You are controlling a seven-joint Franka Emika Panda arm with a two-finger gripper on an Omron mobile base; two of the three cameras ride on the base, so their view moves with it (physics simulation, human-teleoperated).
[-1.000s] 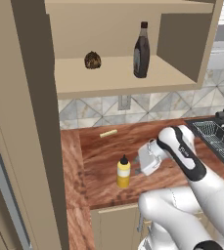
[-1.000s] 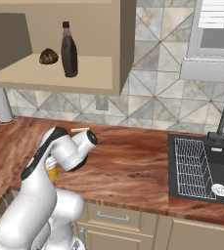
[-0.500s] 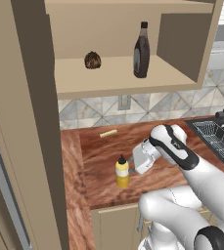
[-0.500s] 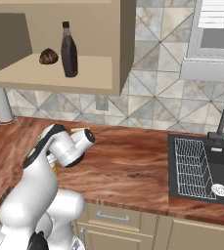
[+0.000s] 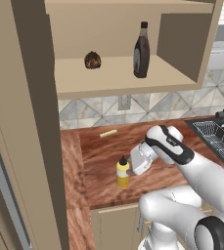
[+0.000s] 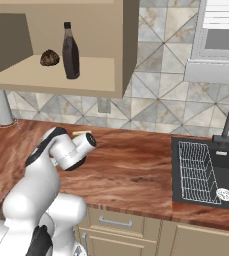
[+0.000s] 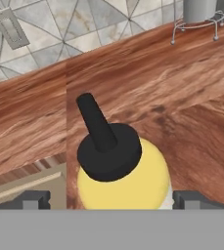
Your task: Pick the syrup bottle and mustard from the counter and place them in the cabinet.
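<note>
One bottle of the two is already where it belongs: the syrup bottle (image 5: 142, 50) stands upright on the shelf of the cabinet (image 5: 128, 78), near a small dark round thing (image 5: 92, 60) further in, so the step in hand looks to be the pickup of the mustard (image 5: 123, 172). It stands upright on the bench (image 5: 99, 180), toward the front edge and well apart from a pale stick-like item (image 5: 108, 133) near the back wall. The jaws (image 7: 106, 199) are released, standing wide, and in the hand view the two dark tips sit either side of the yellow body, with the black nozzle cap (image 7: 103, 141) pointing up between them; whether either tip already touches the bottle cannot be told. To do this well, I would judge that the hand should settle a little lower so the tips bracket the yellow body below the cap, not the tapering nozzle, which would likely slip. Centre the bottle between the tips before clenching, since a one-sided touch could tip so small a bottle toward the bench edge. Close gently, as a squeeze bottle probably yields, then lift straight up before swinging toward the shelf
</note>
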